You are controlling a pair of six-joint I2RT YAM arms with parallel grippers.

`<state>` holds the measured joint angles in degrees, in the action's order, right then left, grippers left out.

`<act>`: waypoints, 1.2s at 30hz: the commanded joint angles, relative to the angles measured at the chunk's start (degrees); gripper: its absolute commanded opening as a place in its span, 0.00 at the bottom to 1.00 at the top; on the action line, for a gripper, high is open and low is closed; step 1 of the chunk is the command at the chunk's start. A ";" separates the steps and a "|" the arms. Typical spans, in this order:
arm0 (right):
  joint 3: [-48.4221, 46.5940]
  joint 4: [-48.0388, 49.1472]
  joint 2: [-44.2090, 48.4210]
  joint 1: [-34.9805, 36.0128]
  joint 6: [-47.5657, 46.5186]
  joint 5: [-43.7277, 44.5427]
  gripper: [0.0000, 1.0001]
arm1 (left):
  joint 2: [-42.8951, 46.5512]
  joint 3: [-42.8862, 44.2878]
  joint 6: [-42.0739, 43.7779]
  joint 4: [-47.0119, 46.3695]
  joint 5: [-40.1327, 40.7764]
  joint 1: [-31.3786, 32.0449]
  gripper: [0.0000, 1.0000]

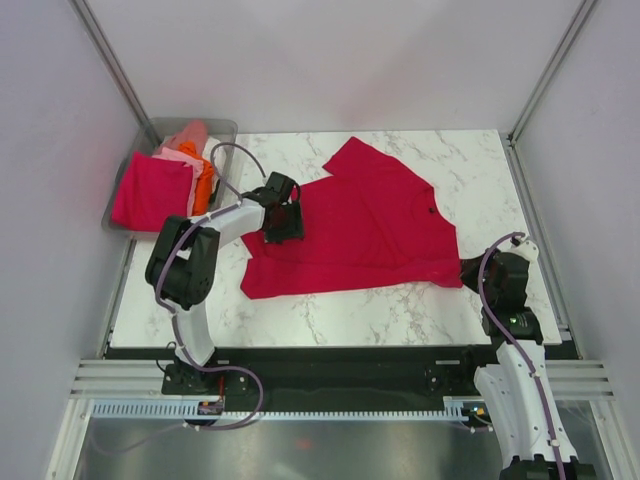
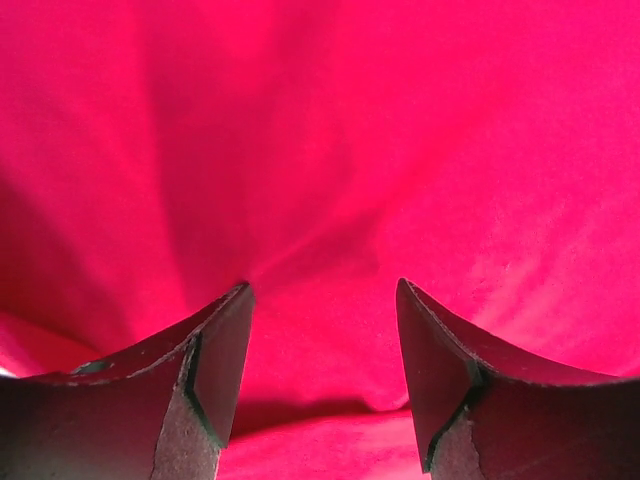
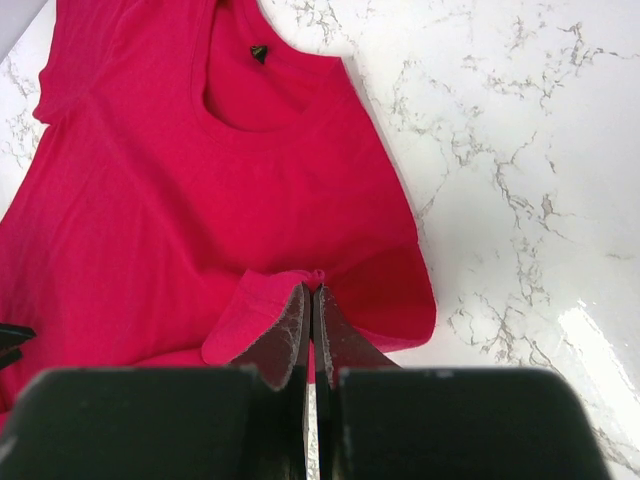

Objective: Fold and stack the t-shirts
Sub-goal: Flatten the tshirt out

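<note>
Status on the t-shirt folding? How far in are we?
Done: one crimson t-shirt lies spread flat on the marble table, its near side folded over. In hand: right end effector is shut on its sleeve; left end effector is open, low over the hem end. Left: finish folding it, then the magenta-pink shirt, orange shirt and pale pink shirt in the bin.

One t-shirt [image 1: 370, 230] lies spread across the middle of the table [image 1: 330, 310]; the bin [image 1: 222, 127] stands beside its far left corner, with other t-shirts [image 1: 150, 190] piled in it
</note>
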<state>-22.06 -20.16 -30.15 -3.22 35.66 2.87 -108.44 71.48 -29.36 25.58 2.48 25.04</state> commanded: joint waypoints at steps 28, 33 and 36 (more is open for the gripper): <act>-0.17 -5.15 2.82 -0.03 6.79 11.89 0.00 | 29.51 -26.13 -6.23 -0.98 3.40 -11.24 0.66; -0.08 -4.80 2.47 -0.03 6.70 10.93 0.00 | 29.87 -27.97 -6.23 -0.89 3.14 -11.24 0.66; 0.09 -4.54 1.85 -0.03 6.62 10.57 0.00 | 32.06 -29.20 -6.49 -0.71 4.63 -11.24 0.66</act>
<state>-21.89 -25.30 -27.94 -3.22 42.22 12.97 -79.68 43.20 -34.63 24.95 4.60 13.74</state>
